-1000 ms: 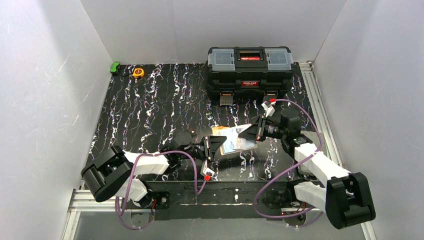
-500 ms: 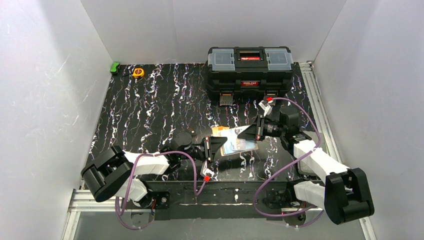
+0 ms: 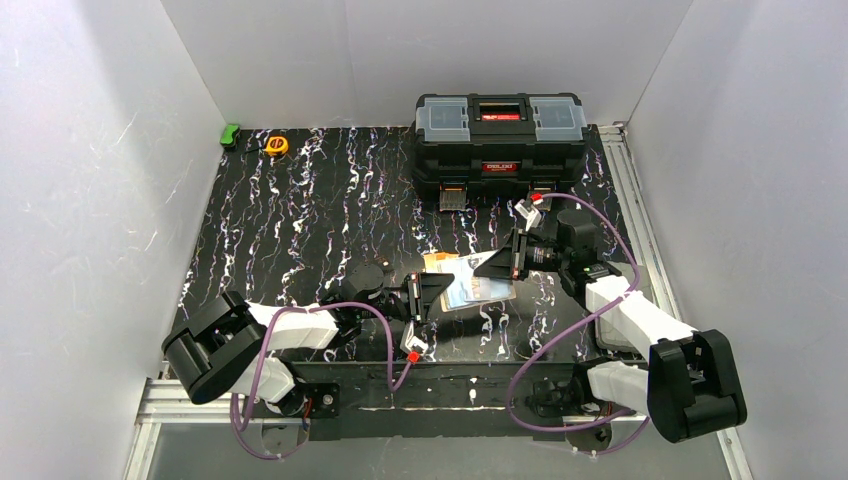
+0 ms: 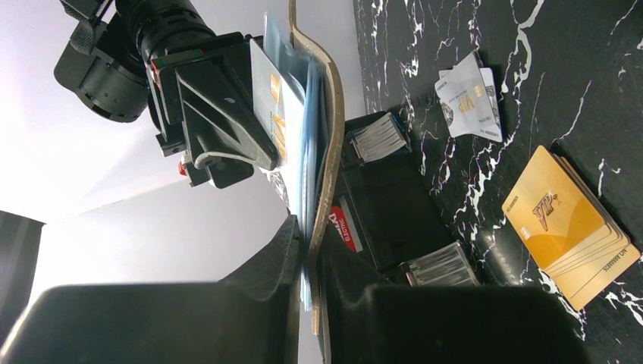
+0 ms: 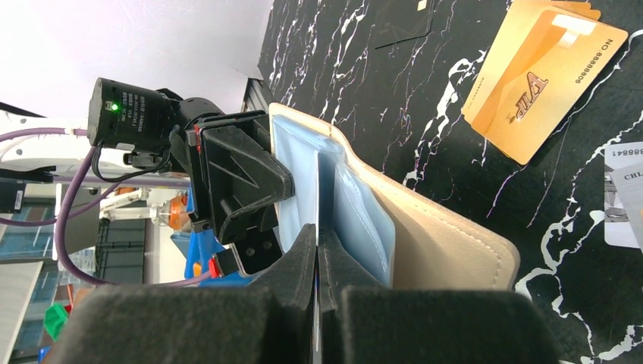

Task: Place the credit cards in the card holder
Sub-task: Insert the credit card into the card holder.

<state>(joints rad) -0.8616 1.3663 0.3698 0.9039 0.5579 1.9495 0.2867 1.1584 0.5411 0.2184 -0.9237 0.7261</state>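
At the upper left of the bench (image 3: 300, 220) sit a green object (image 3: 230, 134) and a yellow tape measure (image 3: 276, 145). Low centre in the top view, my left gripper (image 3: 432, 291) is clamped tight on the cream edge of the card holder (image 3: 470, 285), holding it up with its pale blue pockets open. Just right of it, my right gripper (image 3: 497, 266) is pinched closed on a thin card (image 4: 267, 91) at those pockets. On the bench lie stacked gold cards (image 5: 531, 83) printed "VIP" and a white card (image 4: 470, 98), also marked "VIP". The black toolbox (image 3: 500, 140) has a red label, partly "ELECTRIC".
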